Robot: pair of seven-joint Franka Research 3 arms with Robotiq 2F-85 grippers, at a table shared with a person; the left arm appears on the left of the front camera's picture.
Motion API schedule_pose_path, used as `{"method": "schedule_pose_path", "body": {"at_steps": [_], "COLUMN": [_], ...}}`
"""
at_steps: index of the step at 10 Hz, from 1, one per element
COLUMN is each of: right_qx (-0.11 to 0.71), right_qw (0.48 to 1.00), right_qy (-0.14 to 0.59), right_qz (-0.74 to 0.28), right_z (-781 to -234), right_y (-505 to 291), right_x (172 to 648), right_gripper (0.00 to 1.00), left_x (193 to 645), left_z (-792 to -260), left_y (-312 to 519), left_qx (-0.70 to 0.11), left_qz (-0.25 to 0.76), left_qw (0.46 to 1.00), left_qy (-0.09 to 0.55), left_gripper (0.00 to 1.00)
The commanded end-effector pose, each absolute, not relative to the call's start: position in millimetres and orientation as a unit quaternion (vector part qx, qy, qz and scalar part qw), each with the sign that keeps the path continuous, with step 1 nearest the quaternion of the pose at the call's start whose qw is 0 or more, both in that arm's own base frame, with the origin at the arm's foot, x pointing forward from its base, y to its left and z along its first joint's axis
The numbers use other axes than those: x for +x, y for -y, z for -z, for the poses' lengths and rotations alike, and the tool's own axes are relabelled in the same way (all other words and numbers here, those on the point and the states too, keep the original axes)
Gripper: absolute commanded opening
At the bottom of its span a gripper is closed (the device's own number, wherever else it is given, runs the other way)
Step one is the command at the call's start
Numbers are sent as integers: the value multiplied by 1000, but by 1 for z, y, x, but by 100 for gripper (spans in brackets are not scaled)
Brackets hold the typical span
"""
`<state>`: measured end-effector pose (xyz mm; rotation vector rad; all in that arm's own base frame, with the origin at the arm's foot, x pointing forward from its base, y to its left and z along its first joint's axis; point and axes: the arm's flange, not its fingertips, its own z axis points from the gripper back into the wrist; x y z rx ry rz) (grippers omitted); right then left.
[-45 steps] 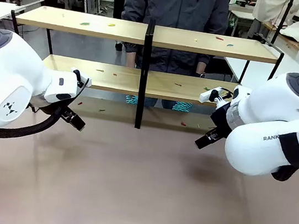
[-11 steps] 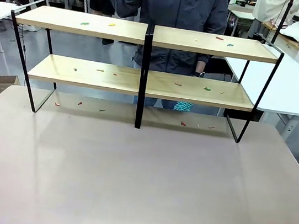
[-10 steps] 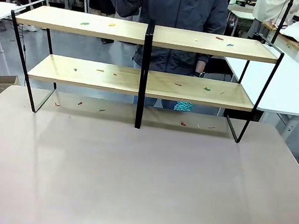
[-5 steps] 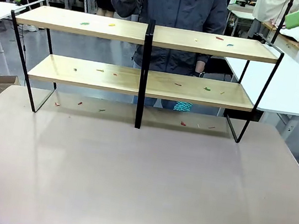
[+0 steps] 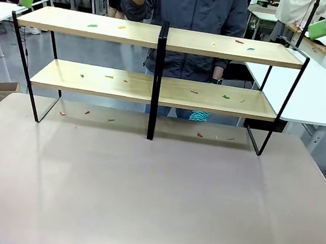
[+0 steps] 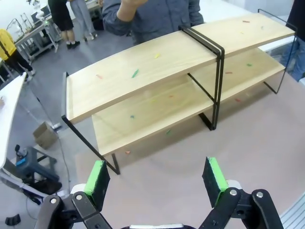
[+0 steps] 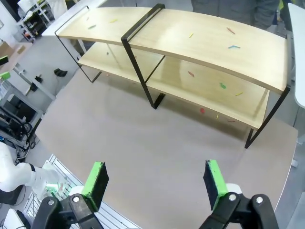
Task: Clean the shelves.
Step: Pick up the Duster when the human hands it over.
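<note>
1. Spanning the far side of the beige tabletop (image 5: 153, 193), the shelves (image 5: 61, 23) stand square to me with their feet on the table. A person (image 5: 191, 4) is just behind them.
2. I judge the rack stiff and fairly light, but wide and awkward to shift. The boards look smooth, so a wipe should glide. To steady it I would take the thin black frame at an end upright or the centre post (image 5: 157, 79), not a board edge.
3. It shows four pale wooden boards in two tiers, left and right of that post, on thin black metal legs.
4. My left gripper (image 6: 155, 176) hangs high off the rack's left end, jaws spread wide with nothing between them. My right gripper (image 7: 153, 179) hovers high off the right end, likewise released and empty.
5. Small coloured scraps (image 5: 92, 25) dot all four boards, and a few lie on the table beneath. They look light and easily scattered.
</note>
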<state>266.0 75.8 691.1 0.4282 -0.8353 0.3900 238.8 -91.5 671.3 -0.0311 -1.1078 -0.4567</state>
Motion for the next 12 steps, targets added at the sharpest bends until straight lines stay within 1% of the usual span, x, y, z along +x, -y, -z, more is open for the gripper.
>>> {"method": "schedule_pose_path", "body": {"at_steps": [1,4,12], "right_qx": [216,211,204], "right_qw": [864,866,867], "right_qy": [408,407,401], "right_qz": [-203,-202,-214], "right_z": [-688,-686,-680], "right_y": [-78,-86,-102], "right_x": [263,267,271], "right_gripper": [100,100,100], "left_x": [240,248,251], "left_z": [-654,-650,-646], "left_y": [90,95,102], "left_qx": [-36,-58,-54], "left_qz": [184,185,200], "left_qw": [831,832,838], "left_qy": [524,520,506], "left_gripper": [100,100,100]}}
